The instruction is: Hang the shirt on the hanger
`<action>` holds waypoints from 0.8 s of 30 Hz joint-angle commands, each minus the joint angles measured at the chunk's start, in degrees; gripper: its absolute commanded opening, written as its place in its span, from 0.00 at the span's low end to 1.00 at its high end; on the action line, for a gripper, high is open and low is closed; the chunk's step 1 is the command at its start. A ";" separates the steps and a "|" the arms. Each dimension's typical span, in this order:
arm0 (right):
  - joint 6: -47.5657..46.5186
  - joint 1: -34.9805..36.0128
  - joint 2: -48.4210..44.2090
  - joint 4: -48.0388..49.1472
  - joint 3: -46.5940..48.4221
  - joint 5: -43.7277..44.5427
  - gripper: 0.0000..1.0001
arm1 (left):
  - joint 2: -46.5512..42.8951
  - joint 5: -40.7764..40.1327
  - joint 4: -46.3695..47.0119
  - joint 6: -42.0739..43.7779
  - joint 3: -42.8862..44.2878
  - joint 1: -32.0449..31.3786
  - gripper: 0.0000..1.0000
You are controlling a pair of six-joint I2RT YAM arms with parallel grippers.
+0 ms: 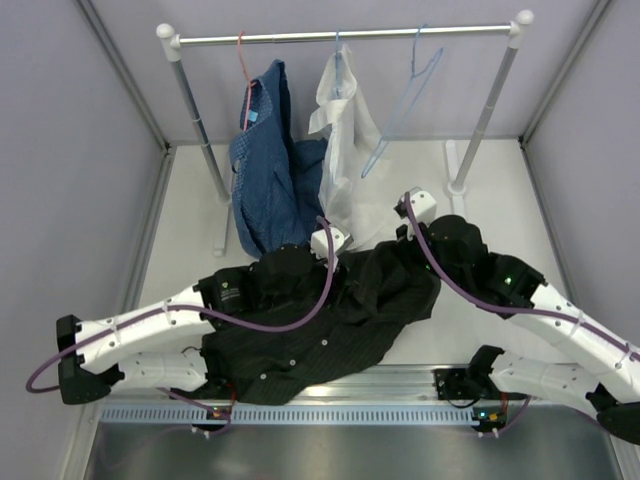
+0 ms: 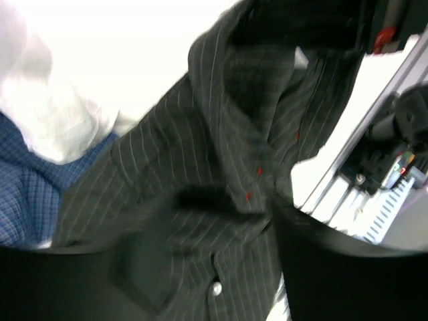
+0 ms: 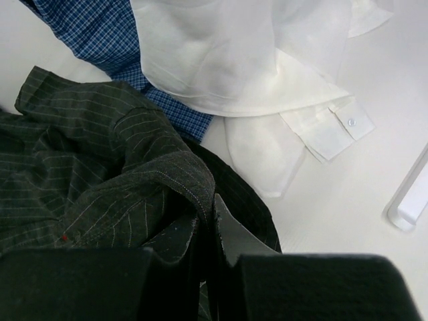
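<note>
Right gripper (image 3: 207, 231) pinches a fold of the shirt (image 3: 100, 154); the left gripper (image 2: 214, 267) is opening.

My left wrist view smears the shirt (image 2: 200, 167) into blur and crops my left claw (image 2: 217, 234) at the bottom edge, while from above my own arms (image 1: 150, 325) cover the shirt's sleeves and a fold buries my right claw's (image 3: 208, 227) tips.

My left arm (image 1: 150, 325) and right arm (image 1: 575, 325) are white moulded shells with black joint housings (image 1: 75, 362), each trailed by a thin purple cable (image 1: 290, 322). I see a small green light (image 1: 510, 277) on the right one. Tiny red lights (image 1: 212, 411) mark the black bases (image 1: 455, 383) at the white bench's (image 1: 190, 220) near edge.
</note>
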 commanded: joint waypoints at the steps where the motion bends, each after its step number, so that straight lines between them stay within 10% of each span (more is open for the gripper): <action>1: -0.62 -0.65 0.16 -0.61 2.12 -0.33 0.05 | 0.15 -1.23 10.93 -0.53 -2.26 0.05 0.70; 9: -1.49 -0.56 -2.65 0.71 0.98 -3.32 0.05 | 11.75 12.03 20.44 -4.31 -2.09 4.44 0.69; 15: -1.67 -0.65 -4.67 0.53 -0.16 -0.70 0.05 | 13.61 6.60 19.58 -5.89 -1.47 4.53 0.09; 24: -0.71 -0.74 -2.57 0.62 -0.43 0.63 0.03 | 5.17 4.29 12.19 -4.66 -1.56 4.53 0.17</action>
